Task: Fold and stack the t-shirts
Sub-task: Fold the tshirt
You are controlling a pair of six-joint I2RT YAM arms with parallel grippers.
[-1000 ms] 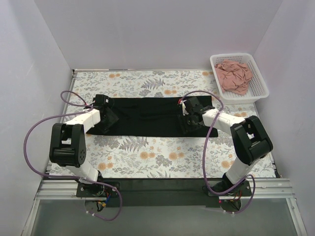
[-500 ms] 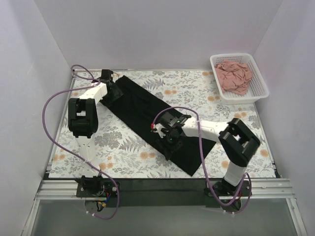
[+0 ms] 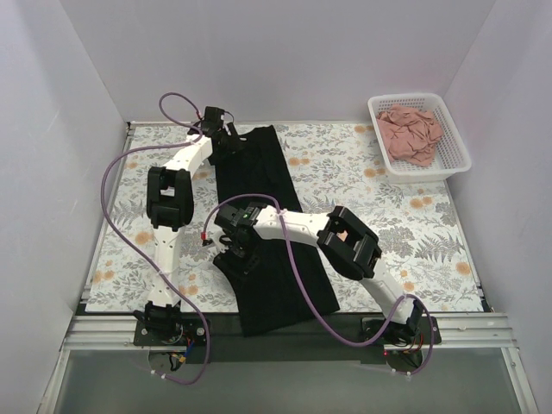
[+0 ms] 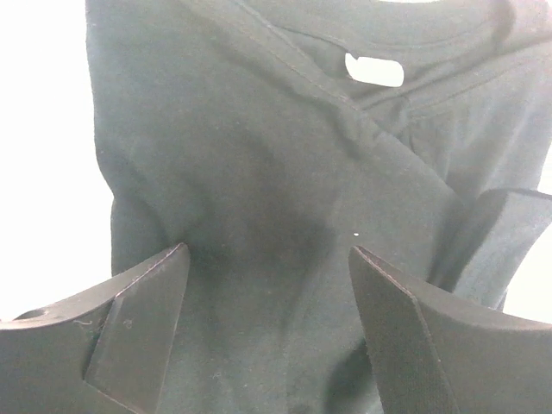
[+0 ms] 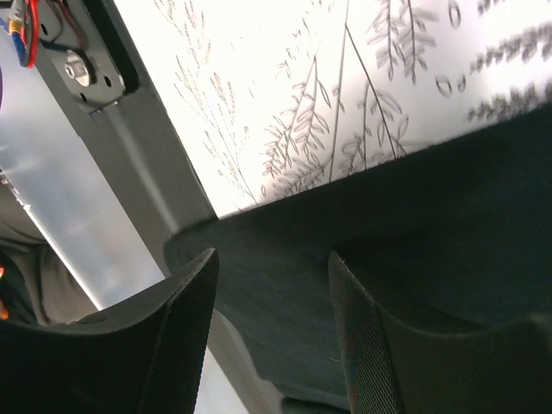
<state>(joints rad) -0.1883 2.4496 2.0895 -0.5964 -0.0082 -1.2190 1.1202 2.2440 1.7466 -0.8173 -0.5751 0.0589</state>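
Note:
The black t-shirt (image 3: 259, 181) lies as a long folded strip running from the far side of the table to its front edge, where the end hangs over. My left gripper (image 3: 231, 138) is at the far end, over the collar. In the left wrist view its jaws (image 4: 267, 259) stand open above the flat black cloth (image 4: 259, 155). My right gripper (image 3: 235, 257) reaches across to the strip's left edge near the front. It stands open (image 5: 272, 259) over the black cloth (image 5: 448, 190), with nothing pinched. The pink t-shirt (image 3: 410, 134) lies crumpled in the basket.
The white lattice basket (image 3: 457, 159) stands at the far right corner. A floral cloth (image 3: 371, 198) covers the table. The metal front rail (image 5: 129, 172) lies just beside the right gripper. Purple cables (image 3: 121, 164) loop off both arms.
The black strip has swung from lying left-to-right to running front-to-back. My left arm moved to the far edge and its jaws widened. My right arm swept across to the near left.

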